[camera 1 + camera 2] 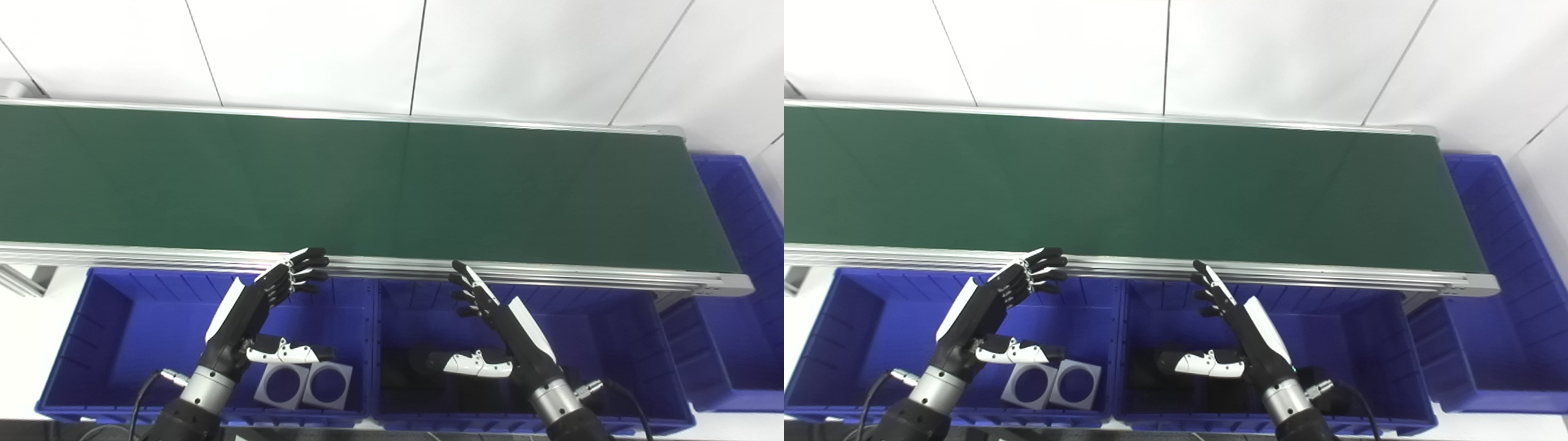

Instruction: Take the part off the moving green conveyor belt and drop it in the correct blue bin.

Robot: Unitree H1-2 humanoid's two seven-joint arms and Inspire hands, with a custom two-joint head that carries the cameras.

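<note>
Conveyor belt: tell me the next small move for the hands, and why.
Probably hold both hands where they are. The conveyor belt carries no part in view, and the left hand and right hand are open over the blue bins, by the belt's near rail. Reaching now would grab nothing.

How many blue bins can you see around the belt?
3: the left bin and the middle bin sit below the belt's near edge; the end bin is at its right end. Others may be out of view.
</note>
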